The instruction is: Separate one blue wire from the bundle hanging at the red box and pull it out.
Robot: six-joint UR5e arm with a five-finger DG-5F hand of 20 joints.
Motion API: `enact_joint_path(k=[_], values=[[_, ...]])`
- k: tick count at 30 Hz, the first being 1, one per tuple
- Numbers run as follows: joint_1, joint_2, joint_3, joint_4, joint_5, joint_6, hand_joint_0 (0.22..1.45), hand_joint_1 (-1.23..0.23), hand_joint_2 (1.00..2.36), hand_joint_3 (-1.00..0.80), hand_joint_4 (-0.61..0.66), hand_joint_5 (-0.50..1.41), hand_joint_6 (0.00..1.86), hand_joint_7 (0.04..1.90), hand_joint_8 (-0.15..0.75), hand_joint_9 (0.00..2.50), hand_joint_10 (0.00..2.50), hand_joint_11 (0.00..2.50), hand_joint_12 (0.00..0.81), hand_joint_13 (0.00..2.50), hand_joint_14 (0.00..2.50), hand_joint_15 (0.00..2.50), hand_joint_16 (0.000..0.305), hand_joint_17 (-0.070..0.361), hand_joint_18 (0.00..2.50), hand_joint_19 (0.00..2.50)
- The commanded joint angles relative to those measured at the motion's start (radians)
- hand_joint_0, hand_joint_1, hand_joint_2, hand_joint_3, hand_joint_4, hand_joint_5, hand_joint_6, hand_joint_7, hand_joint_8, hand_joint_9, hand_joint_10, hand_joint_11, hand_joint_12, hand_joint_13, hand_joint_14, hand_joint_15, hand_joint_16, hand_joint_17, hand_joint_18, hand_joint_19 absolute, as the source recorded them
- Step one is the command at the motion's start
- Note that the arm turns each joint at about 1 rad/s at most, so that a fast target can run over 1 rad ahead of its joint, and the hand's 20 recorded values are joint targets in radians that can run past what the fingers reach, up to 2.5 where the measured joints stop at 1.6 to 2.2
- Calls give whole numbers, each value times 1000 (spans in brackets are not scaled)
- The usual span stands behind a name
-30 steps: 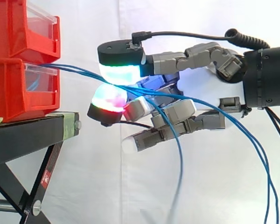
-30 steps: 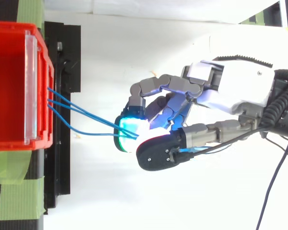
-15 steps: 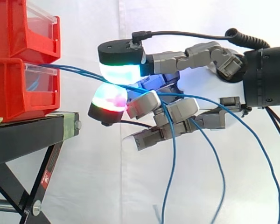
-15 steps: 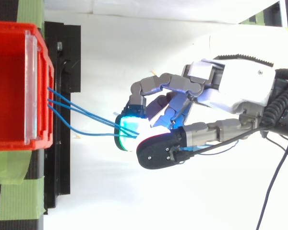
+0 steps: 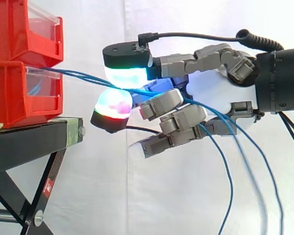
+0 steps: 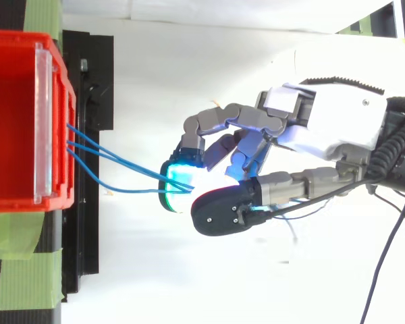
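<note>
Mid-left of side view, blue wires (image 5: 83, 76) leave the front of the lower red box (image 5: 14, 93) w/ a slight sag and run right to the hand (image 5: 210, 93), which is curled and clamped on them. Upper pad (image 5: 126, 76), glowing white-cyan, presses down; lower pad (image 5: 112, 104), glowing red-green, pushes up, w/ the wires sandwiched where they meet. Can't tell how many strands sit in the pinch vs. just alongside. Behind the pads the wires thread thru the other curled fingers and drop to lower right of frame, ends loose, prob. so slack is out of the way and any pull loads the pinch alone. Top view: three strands fan out from the box edge at left and converge at the pads near centre; that fan is where one could be told from the rest. Box sits on a black stand (image 5: 34, 142), so the wires span free air btwn box and hand. Judgement: grip made, separation not evident yet. Next needs a straight pull toward frame right; risk is dragging the whole bundle.
</note>
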Motion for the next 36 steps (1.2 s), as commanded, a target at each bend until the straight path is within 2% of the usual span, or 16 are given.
enact_joint_path(k=[1,5,11,16,19,30,36], values=[[0,1,0,1,0,-11,701,-612,1025,-177,266,-159,645,1139,316,1226,449,1664,308,1414,261,1607,35,80,562,507],[-3,19,2,-1,13,-41,701,-632,1025,-186,269,-159,645,1140,305,1225,439,1669,316,1412,249,1609,36,80,558,506],[-9,76,7,-19,51,-194,698,-689,1023,-224,271,-161,647,1148,315,1215,438,1695,316,1404,211,1637,36,81,558,493],[-11,93,7,-19,75,-298,702,-749,1020,-267,250,-169,676,1117,304,1198,486,1696,317,1402,198,1635,36,81,550,494],[-14,93,5,-19,77,-317,707,-777,1018,-292,242,-175,702,1076,303,1169,542,1698,314,1393,192,1635,36,82,549,493],[-14,93,7,-19,77,-321,739,-847,1016,-326,230,-192,752,1001,307,1123,612,1670,316,1370,220,1638,36,80,531,497],[-14,93,7,-19,77,-321,637,-739,1011,-374,238,-192,747,1014,310,1117,576,1683,316,1346,272,1599,37,84,509,536]])
